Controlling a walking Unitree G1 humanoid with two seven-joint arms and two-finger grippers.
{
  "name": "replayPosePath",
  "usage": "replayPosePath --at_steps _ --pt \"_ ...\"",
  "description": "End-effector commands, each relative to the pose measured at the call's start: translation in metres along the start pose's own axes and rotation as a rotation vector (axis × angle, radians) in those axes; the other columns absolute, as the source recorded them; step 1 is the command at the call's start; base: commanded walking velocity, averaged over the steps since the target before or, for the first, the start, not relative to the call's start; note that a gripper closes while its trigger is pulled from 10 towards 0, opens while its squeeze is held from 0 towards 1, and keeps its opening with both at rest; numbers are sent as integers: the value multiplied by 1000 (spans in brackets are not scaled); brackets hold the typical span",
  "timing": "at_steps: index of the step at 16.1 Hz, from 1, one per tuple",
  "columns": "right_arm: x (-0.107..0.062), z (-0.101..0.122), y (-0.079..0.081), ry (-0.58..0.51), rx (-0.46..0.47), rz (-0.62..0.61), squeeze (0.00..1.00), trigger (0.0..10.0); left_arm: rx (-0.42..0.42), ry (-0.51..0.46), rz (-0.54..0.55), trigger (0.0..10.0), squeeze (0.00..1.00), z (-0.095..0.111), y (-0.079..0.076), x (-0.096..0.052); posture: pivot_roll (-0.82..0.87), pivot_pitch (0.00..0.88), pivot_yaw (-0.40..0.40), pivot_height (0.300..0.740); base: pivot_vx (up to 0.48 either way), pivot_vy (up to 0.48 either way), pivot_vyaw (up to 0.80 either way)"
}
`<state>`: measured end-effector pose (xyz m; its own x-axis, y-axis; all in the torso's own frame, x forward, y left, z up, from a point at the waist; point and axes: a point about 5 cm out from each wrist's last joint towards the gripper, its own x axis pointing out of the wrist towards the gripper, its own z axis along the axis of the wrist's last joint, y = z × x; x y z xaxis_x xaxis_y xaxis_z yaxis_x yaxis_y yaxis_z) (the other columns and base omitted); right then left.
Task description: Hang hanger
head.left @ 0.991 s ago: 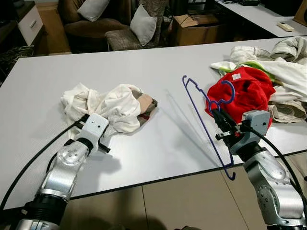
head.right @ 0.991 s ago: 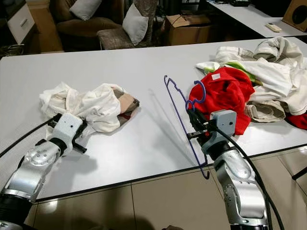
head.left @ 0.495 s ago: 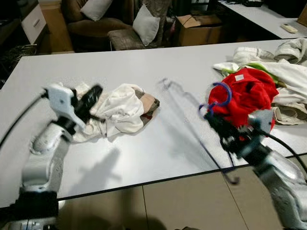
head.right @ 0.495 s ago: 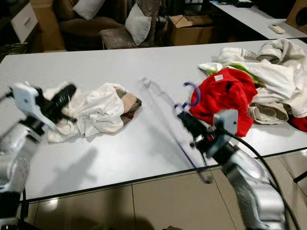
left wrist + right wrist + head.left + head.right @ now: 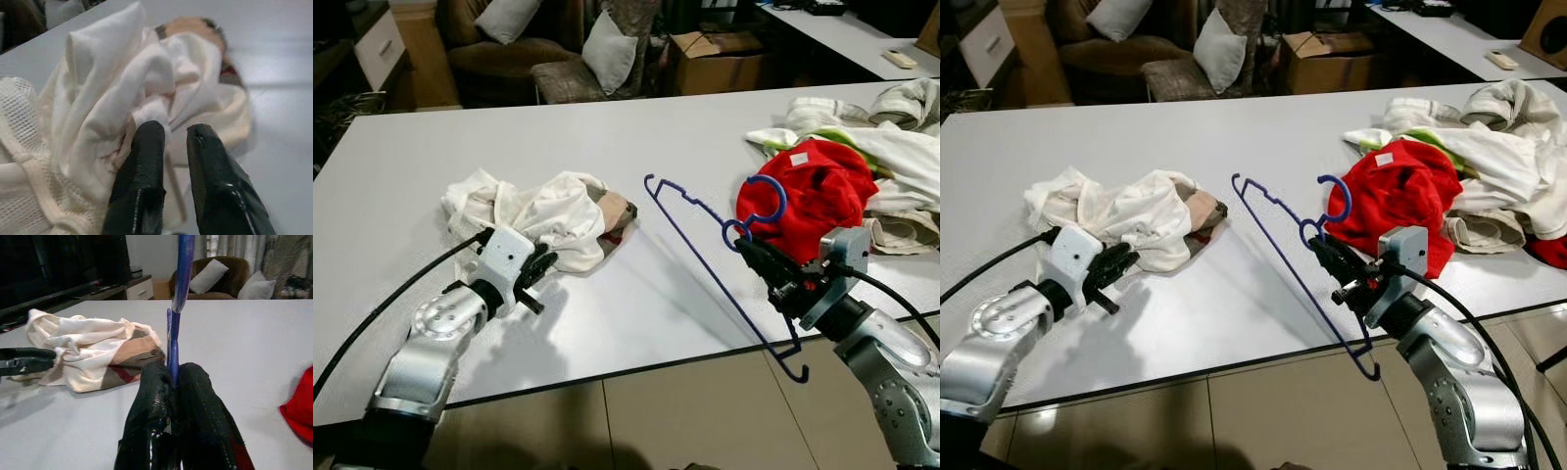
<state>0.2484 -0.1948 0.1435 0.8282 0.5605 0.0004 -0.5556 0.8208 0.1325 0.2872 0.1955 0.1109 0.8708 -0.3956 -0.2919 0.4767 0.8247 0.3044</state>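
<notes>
Blue hanger (image 5: pixel 705 257) clamped in right gripper (image 5: pixel 751 255) jaws; left gripper (image 5: pixel 539 268) jaws slightly parted at white garment (image 5: pixel 543 212); no legible writing.

Home living room, used as a laundry spot. Brown armchair (image 5: pixel 499 54) and patterned sofa seat (image 5: pixel 570 78) at the back, each with a light throw pillow (image 5: pixel 605 49). Open cardboard box (image 5: pixel 717 59) beside them, white drawer cabinet (image 5: pixel 374 44) far left. Big white counter (image 5: pixel 607 127) carries crumpled clothes: a cream garment (image 5: pixel 533 215) and a mixed pile (image 5: pixel 862 157) with a red piece (image 5: pixel 813 191). Tiled floor (image 5: pixel 636 421) below. Second white counter (image 5: pixel 852 34) behind, holding a remote (image 5: pixel 901 57).
</notes>
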Motion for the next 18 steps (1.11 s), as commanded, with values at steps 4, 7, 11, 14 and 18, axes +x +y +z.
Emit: replayPosePath --at_steps 4,7,11,14,18 --pt "3 3 2 -21 -10 -10 0 10000 23 52 109 10000 1000 -3 7 5 -117 0 8 740 0 0 0" --pt "4 3 3 -21 -11 -13 0 10000 22 69 134 10000 1000 -4 8 5 -117 0 8 740 0 0 0" --pt "6 4 4 -18 -15 -8 0 10000 50 152 145 10000 1000 -15 4 9 -117 0 -1 740 0 0 0" --pt "6 3 4 -18 -11 -6 0 10000 46 171 151 0 961 -17 2 12 -117 0 -2 740 0 0 0" --pt "6 3 4 -18 -12 -7 0 10000 50 165 180 0 0 -14 5 17 -125 0 3 740 0 0 0"
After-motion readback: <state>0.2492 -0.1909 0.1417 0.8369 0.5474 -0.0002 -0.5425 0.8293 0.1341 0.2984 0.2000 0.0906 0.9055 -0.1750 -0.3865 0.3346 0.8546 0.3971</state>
